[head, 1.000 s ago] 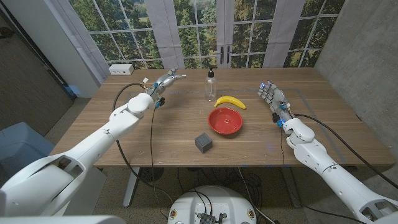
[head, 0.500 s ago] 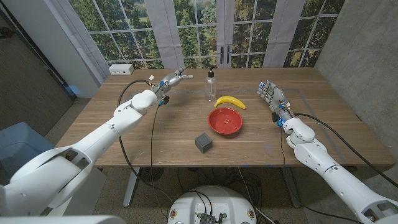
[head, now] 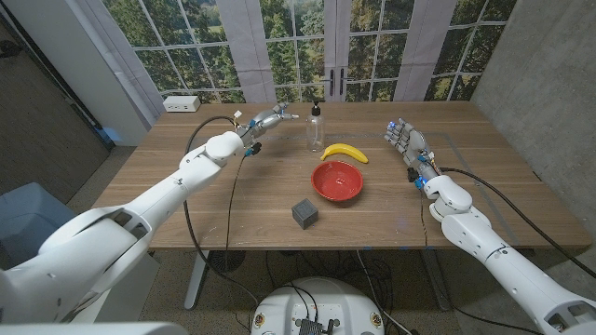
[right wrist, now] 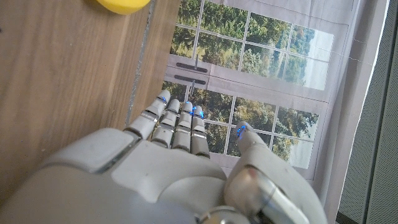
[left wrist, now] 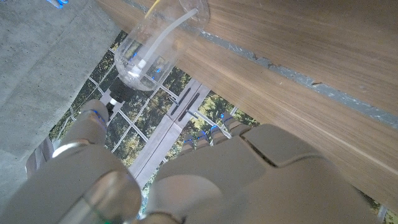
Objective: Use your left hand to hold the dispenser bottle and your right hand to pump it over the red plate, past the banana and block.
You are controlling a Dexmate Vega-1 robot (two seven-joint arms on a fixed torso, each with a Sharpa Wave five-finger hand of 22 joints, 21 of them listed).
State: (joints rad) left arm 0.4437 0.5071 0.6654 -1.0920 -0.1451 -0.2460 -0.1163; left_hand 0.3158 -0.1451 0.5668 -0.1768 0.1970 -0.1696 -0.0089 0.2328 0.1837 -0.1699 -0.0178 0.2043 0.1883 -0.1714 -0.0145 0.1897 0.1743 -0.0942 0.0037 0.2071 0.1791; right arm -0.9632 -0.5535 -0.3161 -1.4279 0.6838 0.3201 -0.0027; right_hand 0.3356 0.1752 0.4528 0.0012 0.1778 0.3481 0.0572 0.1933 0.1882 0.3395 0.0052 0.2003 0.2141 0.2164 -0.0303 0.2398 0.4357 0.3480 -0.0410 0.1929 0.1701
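While the left robot hand [head: 271, 118] reaches with fingers spread, just beside the clear dispenser bottle [head: 317, 127] and gripping nothing, the right robot hand [head: 406, 141] waits empty, fingers extended together. Bottle, banana [head: 345, 152], red plate [head: 338, 180] and grey block [head: 304, 214] stand on the wooden tabletop [head: 233, 195].

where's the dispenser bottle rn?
Head view: the dispenser bottle stands upright at the table's far middle, just behind the banana, with the left hand close on its left, not yet touching.
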